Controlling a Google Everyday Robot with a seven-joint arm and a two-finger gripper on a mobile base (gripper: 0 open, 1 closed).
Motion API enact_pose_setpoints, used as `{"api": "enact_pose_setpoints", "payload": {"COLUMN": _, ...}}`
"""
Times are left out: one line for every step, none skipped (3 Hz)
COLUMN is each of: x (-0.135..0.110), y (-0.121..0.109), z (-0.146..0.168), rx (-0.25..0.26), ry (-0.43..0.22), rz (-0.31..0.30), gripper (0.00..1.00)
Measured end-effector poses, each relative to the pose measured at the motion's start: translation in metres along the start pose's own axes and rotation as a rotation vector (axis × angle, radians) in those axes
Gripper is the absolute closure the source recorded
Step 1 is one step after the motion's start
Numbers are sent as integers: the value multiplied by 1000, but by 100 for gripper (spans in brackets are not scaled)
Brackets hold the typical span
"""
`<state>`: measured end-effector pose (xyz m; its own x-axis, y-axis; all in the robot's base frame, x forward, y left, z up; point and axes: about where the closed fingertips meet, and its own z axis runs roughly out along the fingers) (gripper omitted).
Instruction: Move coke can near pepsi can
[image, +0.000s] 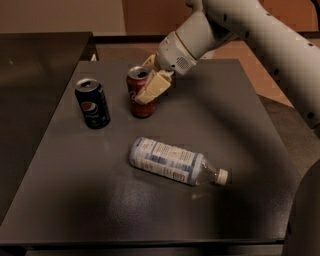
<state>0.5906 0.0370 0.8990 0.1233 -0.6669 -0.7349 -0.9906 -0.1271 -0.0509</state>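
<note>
Clearly the releasing step is in hand: the cream-padded pincer (143, 82) on the white robot arm (260, 40) is opening around the small red aluminium coke can with a silver top (142, 107). 1 pad lies across its front face and the other sits behind its rim.

The red can is upright, just to the right of the small dark blue aluminium pepsi can (92, 103) as the camera sees it. It is near, with a strip of the dark grey desk (225, 125) showing between the 2. Whether its base rests on the desk or hangs just above cannot be told.

A clear plastic water bottle with a white label and cap (172, 162) lies on its side, right of the pepsi can and closer to the camera, outside that strip.

By my judgement the task is almost done. The next move calls for finishing the release of the coke can without knocking either can.
</note>
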Motion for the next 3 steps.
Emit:
{"api": "enact_pose_setpoints", "payload": {"x": -6, "y": -2, "z": 10, "rx": -22, "ry": -4, "rz": -24, "gripper": 59}}
{"api": "enact_pose_setpoints", "payload": {"x": -13, "y": -3, "z": 17, "rx": -50, "ry": -22, "rz": -38, "gripper": 36}}
{"api": "enact_pose_setpoints", "payload": {"x": -14, "y": -3, "z": 20, "rx": -53, "ry": -24, "rz": -38, "gripper": 12}}
